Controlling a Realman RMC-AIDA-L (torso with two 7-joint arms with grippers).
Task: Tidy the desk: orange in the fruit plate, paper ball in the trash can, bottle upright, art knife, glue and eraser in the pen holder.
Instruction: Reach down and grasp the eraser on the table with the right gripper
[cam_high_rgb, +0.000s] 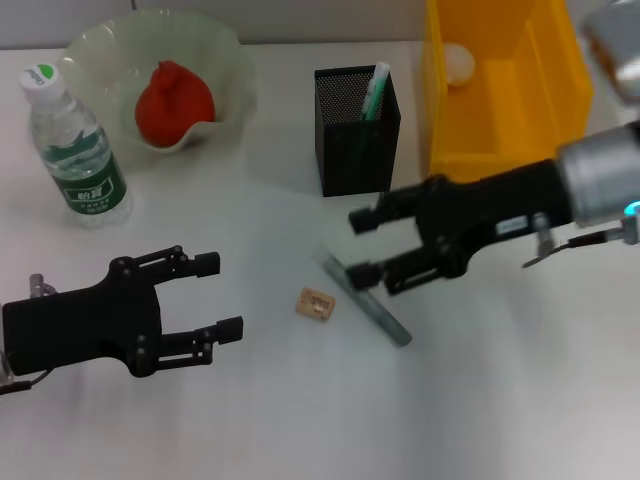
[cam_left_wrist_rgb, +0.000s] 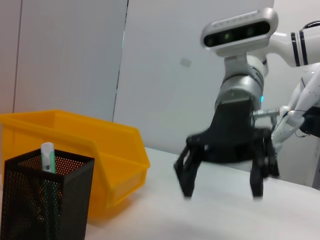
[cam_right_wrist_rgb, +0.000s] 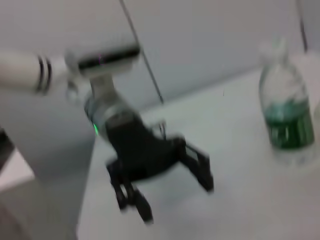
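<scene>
The orange lies in the green glass fruit plate at the back left. Beside it the bottle stands upright. A white-and-green glue stick pokes out of the black mesh pen holder. The paper ball rests inside the yellow trash can. On the table lie the tan eraser and the grey-green art knife. My right gripper hangs open just above the knife's far end. My left gripper is open at the front left, holding nothing.
The left wrist view shows the right gripper over the table, with the pen holder and trash can close by. The right wrist view shows the left gripper and the bottle.
</scene>
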